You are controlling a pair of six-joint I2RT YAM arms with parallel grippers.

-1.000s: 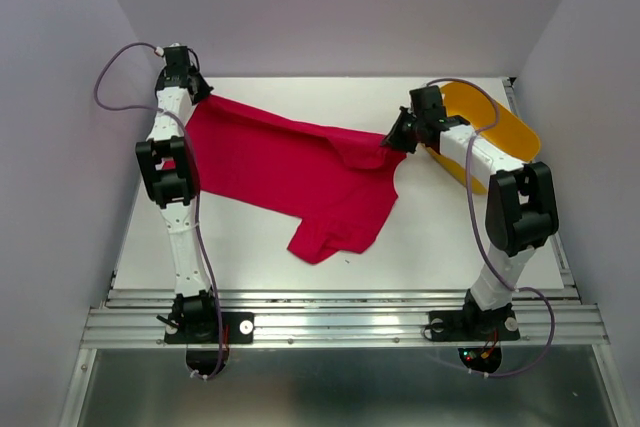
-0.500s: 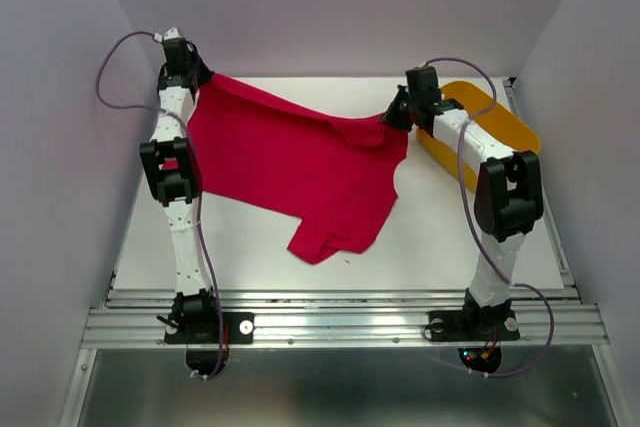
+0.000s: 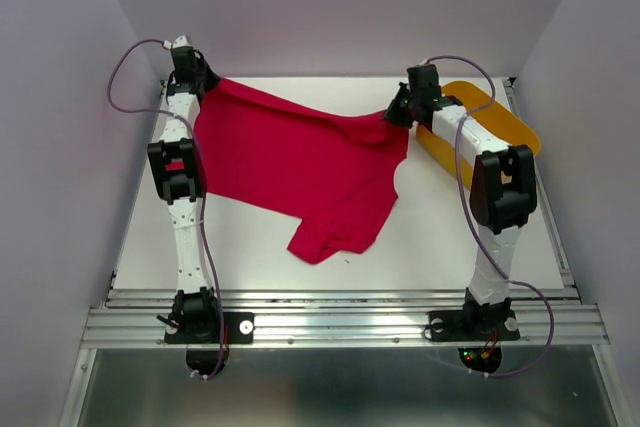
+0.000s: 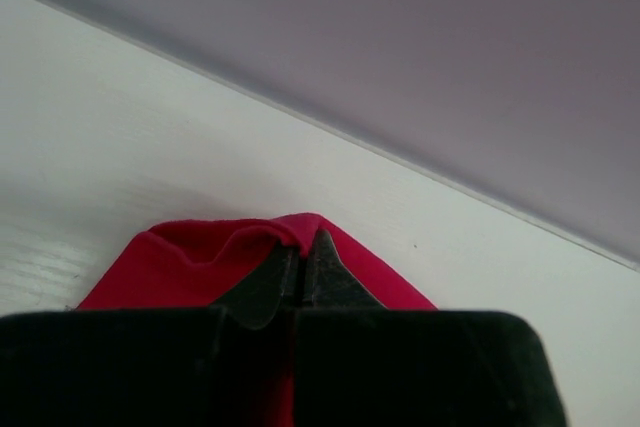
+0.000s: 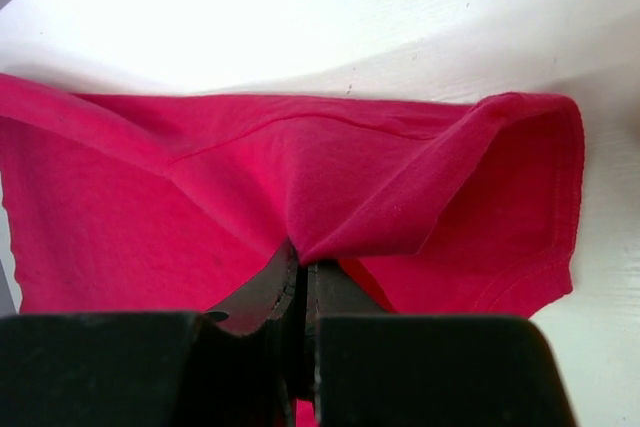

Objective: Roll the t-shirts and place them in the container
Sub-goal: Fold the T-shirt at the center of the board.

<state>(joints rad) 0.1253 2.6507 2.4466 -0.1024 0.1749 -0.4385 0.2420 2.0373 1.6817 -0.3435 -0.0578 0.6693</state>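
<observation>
- On the white table: 1 crimson t-shirt, 1 yellow tub, 2 arms with 1 gripper each.
- Left gripper, far-left corner near the back wall: jaws clenched on a pinch of the shirt's corner. In the wrist view the cloth peaks right at the fingertips.
- Right gripper, just beside the tub: jaws clamped on a fold of the shirt's other upper corner, with cloth bunched over the tips.
- T-shirt is held between the 2 grips along the far side of the table. Its lower part lies on the surface toward the centre.
- Tub at far right, partly behind the right arm.
- Against 1 second back: both grippers sit farther toward the back wall, and the held edge sags more. The lower part lies where it did.
</observation>
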